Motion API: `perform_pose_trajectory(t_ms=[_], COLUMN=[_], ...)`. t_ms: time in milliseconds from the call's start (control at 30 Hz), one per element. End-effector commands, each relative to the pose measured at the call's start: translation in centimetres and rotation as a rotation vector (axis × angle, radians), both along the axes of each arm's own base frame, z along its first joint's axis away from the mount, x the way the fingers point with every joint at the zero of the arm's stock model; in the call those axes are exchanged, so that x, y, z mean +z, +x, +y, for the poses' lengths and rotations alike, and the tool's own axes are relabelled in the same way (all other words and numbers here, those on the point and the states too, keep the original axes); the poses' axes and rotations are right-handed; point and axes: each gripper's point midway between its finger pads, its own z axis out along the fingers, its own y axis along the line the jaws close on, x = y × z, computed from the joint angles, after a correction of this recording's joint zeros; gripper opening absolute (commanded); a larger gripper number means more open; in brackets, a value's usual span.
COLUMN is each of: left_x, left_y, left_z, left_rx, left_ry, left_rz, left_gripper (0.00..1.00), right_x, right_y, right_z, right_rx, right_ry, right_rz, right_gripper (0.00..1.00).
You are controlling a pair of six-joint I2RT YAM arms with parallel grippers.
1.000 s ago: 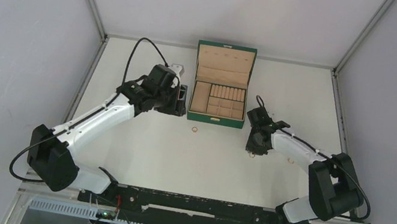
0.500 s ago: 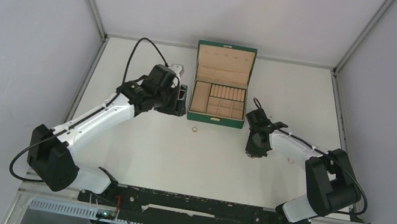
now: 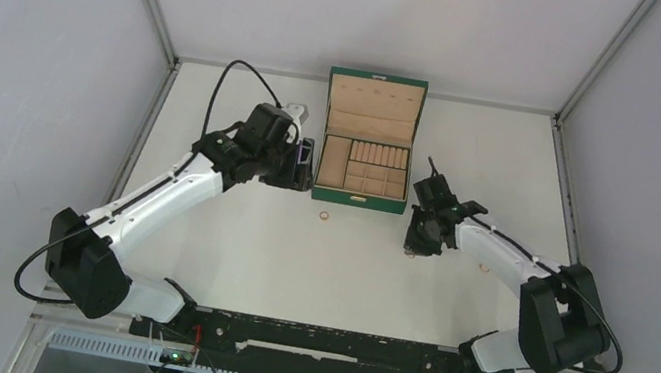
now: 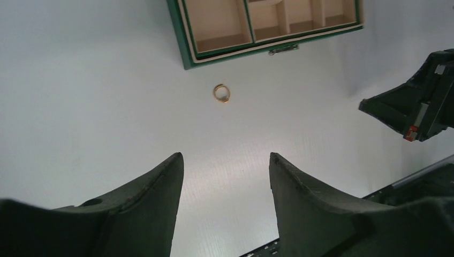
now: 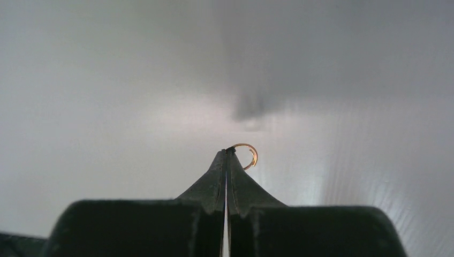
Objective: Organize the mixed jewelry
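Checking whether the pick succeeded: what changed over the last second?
The right end effector shifted slightly left and shut on a thin gold ring, pinched at its tips. The left end effector stayed open beside the green box; the second ring before the box lay unmoved.

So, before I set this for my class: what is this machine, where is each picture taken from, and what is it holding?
Two robot arms are bolted at the near edge of a white table. The overhead view looks down on both. The other two pictures come from a camera on each wrist, looking forward past that arm's gripper. Toward the back stands an open green jewelry box with tan compartments. One loose gold ring lies on the table just in front of it. The left gripper is open and holds nothing. The right gripper is shut, pinching the edge of a second gold ring.
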Motion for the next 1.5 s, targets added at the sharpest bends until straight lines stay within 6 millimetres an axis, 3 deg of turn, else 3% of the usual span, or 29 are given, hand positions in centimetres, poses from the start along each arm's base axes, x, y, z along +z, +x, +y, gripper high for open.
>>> perform_pose_trajectory(t_ms=[0,200,333,400,567,667,833,1033,1167,1467], left_x=[4.8,5.7,5.3,5.2,4.0,2.9,2.0,1.3,1.0,1.7], left_y=[0.9,0.7,0.6,0.5,0.1,0.0,-0.1,-0.3,-0.6,-2.3], left_z=[-2.4,-4.7,-4.9,-4.4,-2.7,-1.9,-1.5,-1.4,-1.5,-4.4], left_rx=[-0.04,-0.106,-0.107,-0.096,-0.055,-0.035,-0.02,-0.019,-0.027,-0.179], left_ry=[-0.14,-0.245,-0.248,-0.232,-0.186,-0.146,-0.12,-0.112,-0.119,-0.264], left_rz=[-0.058,-0.034,-0.017,-0.021,-0.015,0.001,0.018,0.037,0.053,0.091], left_gripper=[0.65,0.65,0.65,0.65,0.65,0.65,0.65,0.64,0.64,0.64], right_x=[6.7,11.8,13.0,12.3,7.6,5.8,3.9,2.4,3.3,10.2], right_y=[2.6,5.2,6.0,6.0,4.4,4.0,3.8,3.1,2.8,1.7], right_z=[4.5,10.4,13.0,12.9,10.1,9.6,9.5,10.9,12.0,16.0], right_rx=[0.058,-0.016,-0.018,-0.012,0.003,0.019,0.002,0.017,0.06,0.25], right_ry=[0.231,0.533,0.585,0.534,0.309,0.243,0.183,0.181,0.215,0.574], right_rz=[-0.141,-0.176,-0.165,-0.151,-0.083,-0.069,-0.044,-0.011,-0.036,-0.15], right_gripper=[0.0,0.0,0.0,0.0,0.0,0.0,0.0,0.0,0.0,0.0])
